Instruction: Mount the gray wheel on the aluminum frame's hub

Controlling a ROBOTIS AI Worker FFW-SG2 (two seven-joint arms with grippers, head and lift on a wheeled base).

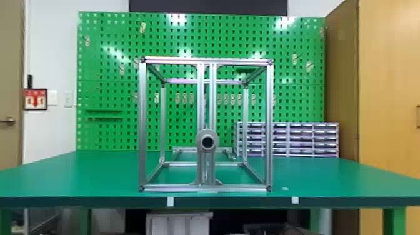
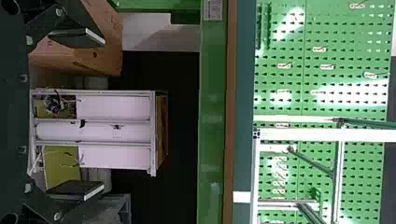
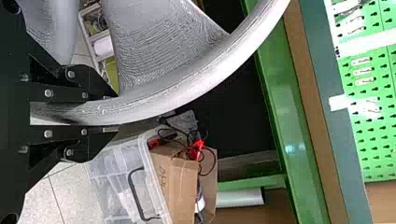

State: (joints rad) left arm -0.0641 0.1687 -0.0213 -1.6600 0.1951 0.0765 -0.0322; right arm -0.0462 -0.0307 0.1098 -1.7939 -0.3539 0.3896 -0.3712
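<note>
The aluminum frame (image 1: 142, 125) stands upright near the front edge of the green table, and its round gray hub (image 1: 202, 132) with a dark center sits low on the middle uprights, bare of a wheel. In the right wrist view, my right gripper (image 3: 112, 112) is shut on the rim of the gray wheel (image 3: 205, 77), part of which runs out of that view. The left wrist view has my left gripper (image 2: 77, 114) with its two fingers wide apart and nothing between them; the frame (image 2: 327, 135) is farther off, beyond the table edge.
The green table (image 1: 93, 175) reaches out on both sides of the frame. Behind stand a drawer organizer (image 1: 300, 139) and a pegboard (image 1: 109, 62). Below table height are a white shelf unit (image 2: 112, 130), a clear plastic bin (image 3: 121, 182) and a cardboard box (image 3: 175, 182).
</note>
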